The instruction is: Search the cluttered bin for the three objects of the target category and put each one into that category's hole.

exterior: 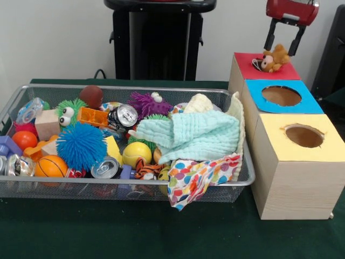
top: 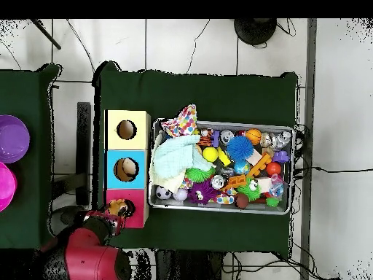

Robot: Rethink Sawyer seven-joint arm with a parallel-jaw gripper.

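Hovering right over the red box, we have the gripper (exterior: 281, 51) spread wide with nothing held, and just below its tips a teddy (exterior: 273, 58) sits on the hole (exterior: 259, 65). It looks only partly in, head and body above the surround, so by our reckoning this step isn't finished. To do it well, we'd come straight down and nudge the teddy's middle so it tips through, keeping the fingers off the surround and not dragging it toward the blue box (exterior: 281, 96) beside. It lies tilted, long axis slanting across the lid, head toward the hole. Well off to the side sits the bin (exterior: 248, 181), heaped with toys and cloths for the next search.
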